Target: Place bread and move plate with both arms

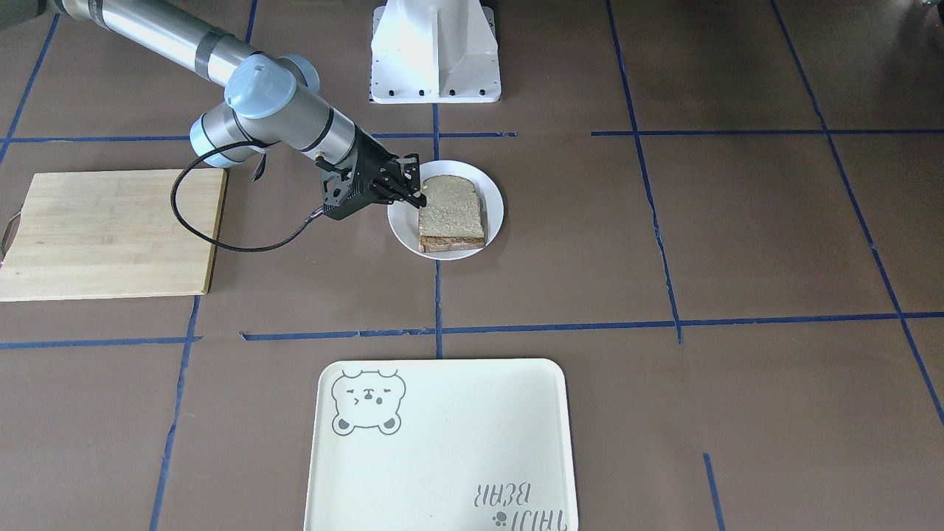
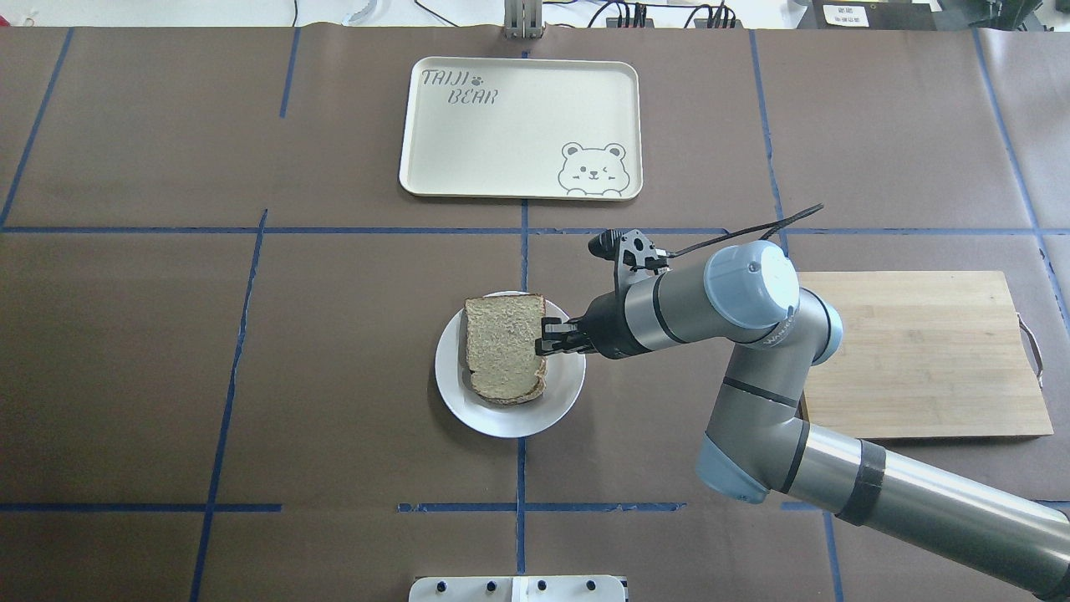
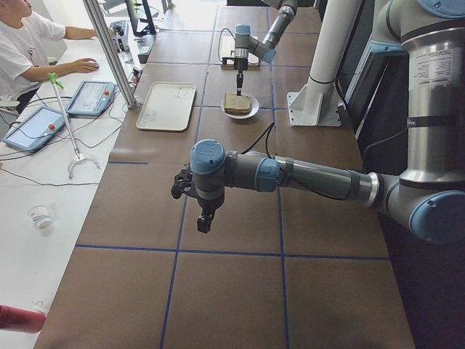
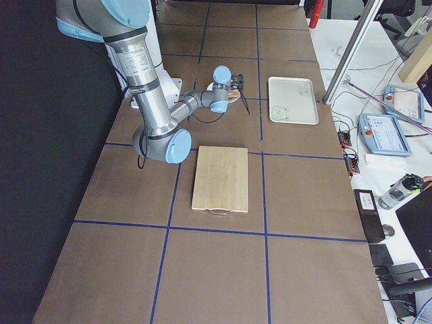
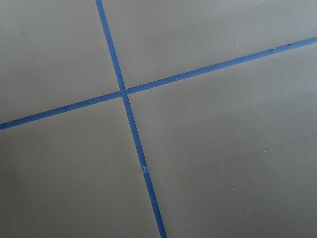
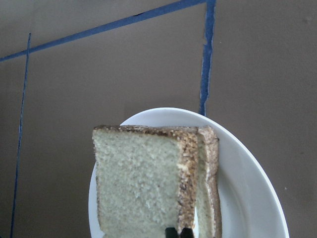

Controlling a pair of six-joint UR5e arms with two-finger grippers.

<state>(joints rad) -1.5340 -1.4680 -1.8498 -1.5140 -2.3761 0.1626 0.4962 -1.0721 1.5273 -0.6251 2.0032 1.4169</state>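
The bread (image 1: pixel 451 210) lies on the small white plate (image 1: pixel 402 228) at the table's middle, on top of a second slice whose edge shows beneath it. My right gripper (image 1: pixel 419 193) reaches in low from the cutting-board side and is shut on the bread's crust edge. In the overhead view the gripper (image 2: pixel 542 339) meets the bread (image 2: pixel 501 344) over the plate's rim (image 2: pixel 510 422). The right wrist view shows its fingertips (image 6: pixel 171 232) close together on the bread (image 6: pixel 138 183). My left gripper (image 3: pixel 205 222) hangs over bare table far from the plate; I cannot tell if it is open.
A cream tray with a bear drawing (image 2: pixel 518 125) lies beyond the plate, on the operators' side. A wooden cutting board (image 2: pixel 919 351) lies under my right arm's side. The white pedestal (image 1: pixel 435 51) stands at the robot's edge. An operator sits at the far side in the left view.
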